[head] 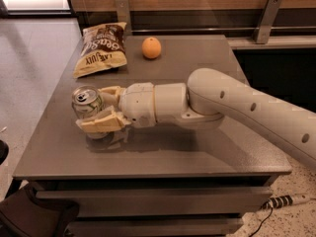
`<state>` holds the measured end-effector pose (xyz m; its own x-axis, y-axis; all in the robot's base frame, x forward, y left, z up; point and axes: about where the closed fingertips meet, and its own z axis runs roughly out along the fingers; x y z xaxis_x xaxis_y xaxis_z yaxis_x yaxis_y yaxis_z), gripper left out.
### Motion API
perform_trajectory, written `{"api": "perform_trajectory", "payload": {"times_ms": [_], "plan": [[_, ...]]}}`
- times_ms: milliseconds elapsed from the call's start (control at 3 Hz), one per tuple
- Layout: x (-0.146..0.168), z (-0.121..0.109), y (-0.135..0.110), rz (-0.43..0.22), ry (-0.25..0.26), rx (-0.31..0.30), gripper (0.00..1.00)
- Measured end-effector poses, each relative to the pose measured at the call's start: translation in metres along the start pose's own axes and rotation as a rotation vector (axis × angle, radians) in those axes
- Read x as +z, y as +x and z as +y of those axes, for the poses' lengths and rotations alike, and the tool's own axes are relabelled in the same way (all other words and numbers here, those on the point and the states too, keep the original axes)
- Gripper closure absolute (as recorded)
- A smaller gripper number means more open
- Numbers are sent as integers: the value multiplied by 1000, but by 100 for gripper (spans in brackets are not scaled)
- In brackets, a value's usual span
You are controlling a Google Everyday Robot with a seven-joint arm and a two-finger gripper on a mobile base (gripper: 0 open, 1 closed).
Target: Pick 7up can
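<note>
The 7up can (pixel 88 104) is a silvery can with green markings and a shiny top. It stands upright at the left side of the grey table (pixel 163 152). My gripper (pixel 101 108) reaches in from the right on a white arm. One tan finger (pixel 98 124) lies across the can's front and the other tan finger (pixel 111 91) sits behind it. The gripper is shut on the can. The can's base shows below the front finger, with a shadow on the table just below it.
A yellow-brown chip bag (pixel 100 49) lies at the table's back left. A round orange (pixel 151 48) sits at the back middle. A wall rail with metal brackets (pixel 268 19) runs behind the table. The floor drops off to the left.
</note>
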<state>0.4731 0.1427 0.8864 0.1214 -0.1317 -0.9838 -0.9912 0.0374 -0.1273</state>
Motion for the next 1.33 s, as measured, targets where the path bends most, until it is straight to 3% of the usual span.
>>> {"api": "perform_trajectory", "payload": {"times_ms": [333, 667, 1000, 1333], "plan": [[-30, -2, -50, -14, 145, -62, 100], [-45, -7, -77, -6, 219, -86, 100], [-55, -13, -97, 10, 264, -103, 100], [-55, -14, -99, 14, 263, -115, 100]]}}
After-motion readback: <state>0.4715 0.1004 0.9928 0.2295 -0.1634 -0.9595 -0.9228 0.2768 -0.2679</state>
